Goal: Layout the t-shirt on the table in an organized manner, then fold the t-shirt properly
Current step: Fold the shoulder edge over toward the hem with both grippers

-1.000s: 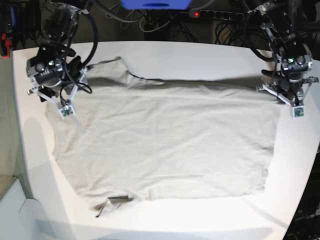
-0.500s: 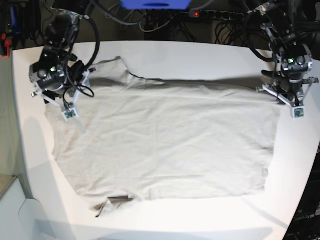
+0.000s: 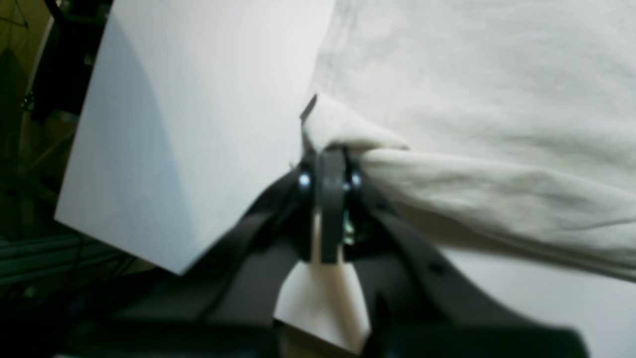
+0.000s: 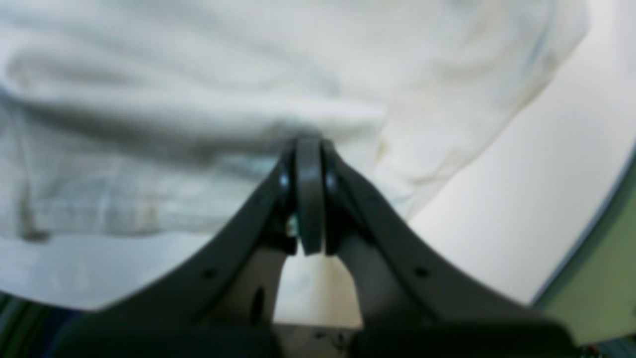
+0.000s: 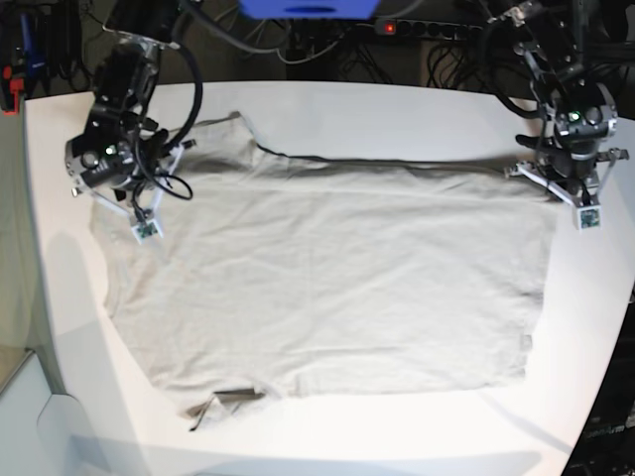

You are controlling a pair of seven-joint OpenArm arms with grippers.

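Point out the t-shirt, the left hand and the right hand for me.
t-shirt [image 5: 337, 278]: base view, middle of the spread cloth.
left hand [image 3: 328, 159]: left wrist view, closed fingertips pinching the cloth's edge.
right hand [image 4: 308, 146]: right wrist view, closed fingertips at a cloth fold.

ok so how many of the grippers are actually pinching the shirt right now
2. The left gripper is shut on the t-shirt at its far corner, base view's right. The right gripper is shut on cloth at the far left, by the sleeve.
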